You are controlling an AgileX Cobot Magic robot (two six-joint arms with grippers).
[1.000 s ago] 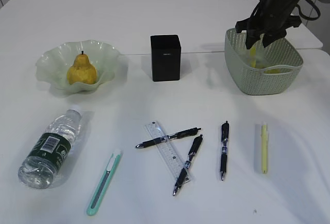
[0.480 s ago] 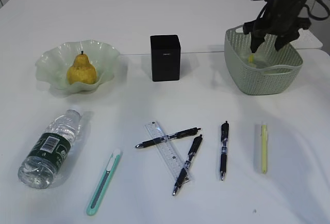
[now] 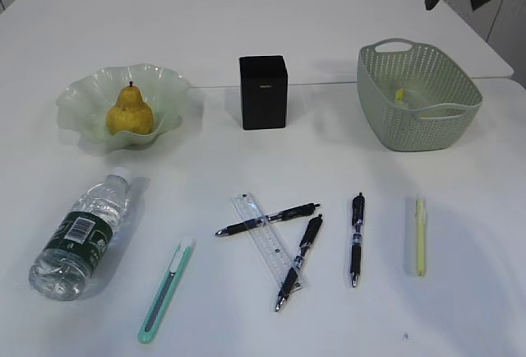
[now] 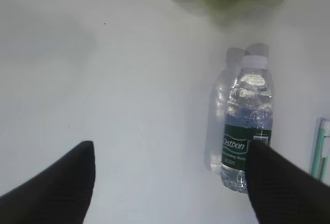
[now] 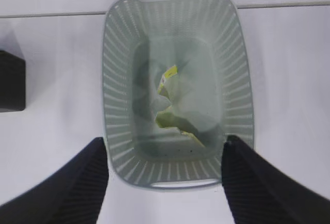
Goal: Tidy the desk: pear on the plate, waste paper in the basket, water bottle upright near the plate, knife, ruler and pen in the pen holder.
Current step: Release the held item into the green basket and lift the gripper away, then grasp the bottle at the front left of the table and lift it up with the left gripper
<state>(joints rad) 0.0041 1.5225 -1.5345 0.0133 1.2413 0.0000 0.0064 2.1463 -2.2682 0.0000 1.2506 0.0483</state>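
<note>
The bottle (image 4: 246,136) lies on its side just ahead of the wide-open, empty left hand (image 4: 170,182). Rigid, smooth and prone to roll, it is best gripped across the labelled middle. The right hand (image 5: 165,177) is open above the basket (image 5: 116,95), empty.

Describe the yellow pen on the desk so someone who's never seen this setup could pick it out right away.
Start at the green lattice basket on the right side of the white table, then look straight toward the near edge. The yellow pen lies there alone, pointing away from you. It is the rightmost pen in the row and the only pale yellow one; the black pens sit to its left.
</note>
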